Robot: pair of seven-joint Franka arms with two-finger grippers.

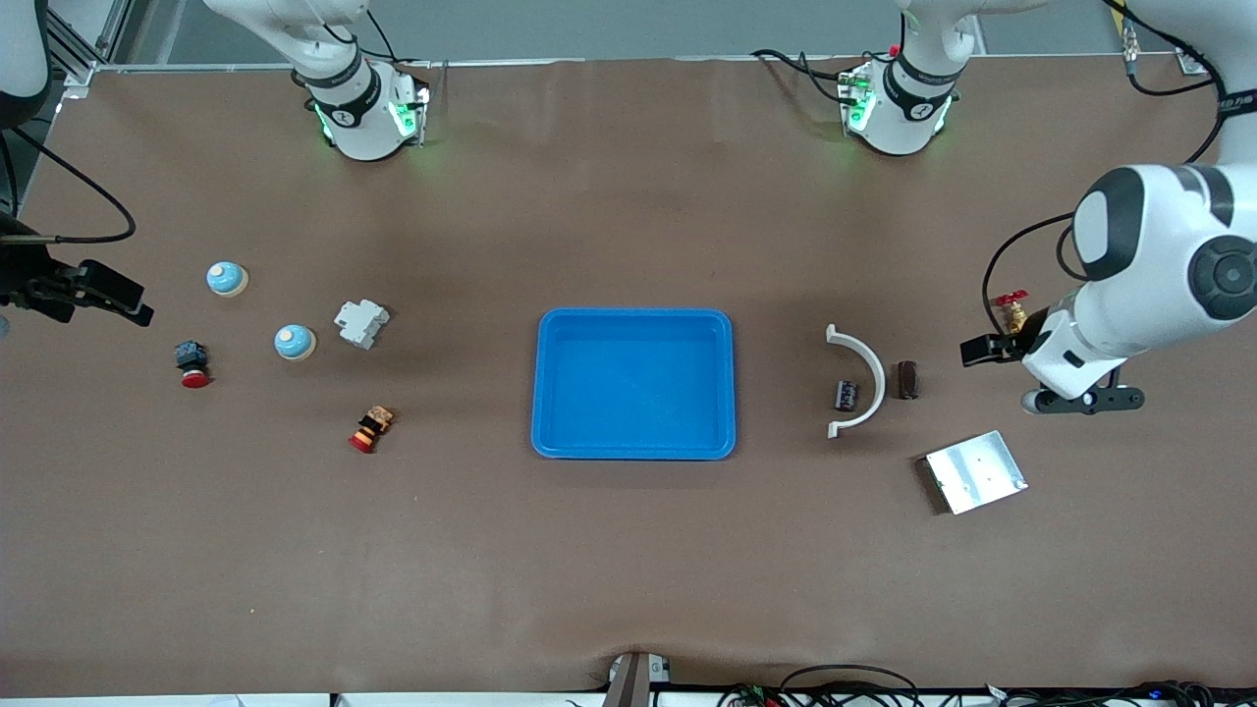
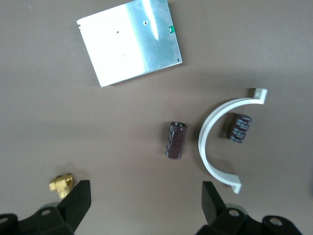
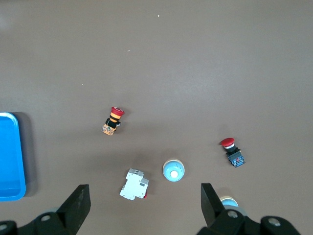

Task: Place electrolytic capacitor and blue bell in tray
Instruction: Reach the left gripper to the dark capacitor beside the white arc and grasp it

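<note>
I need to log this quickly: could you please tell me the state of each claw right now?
Left claw: open, holding nothing, over the table near the capacitors.
Right claw: open, holding nothing, over the blue bells.

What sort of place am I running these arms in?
Likely a robotics lab bench for sorting trials: a table under brown paper, both arm bases bolted along its edge, cables at the rim. Small electrical parts, capacitors, bells, push buttons, lie around a blue tray.

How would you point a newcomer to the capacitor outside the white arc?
Start at the blue tray, then move toward the left arm's end of the table to the white curved bracket. Two dark capacitors flank it: this capacitor lies on the bracket's convex side, away from the tray, while its twin sits inside the curve.
</note>
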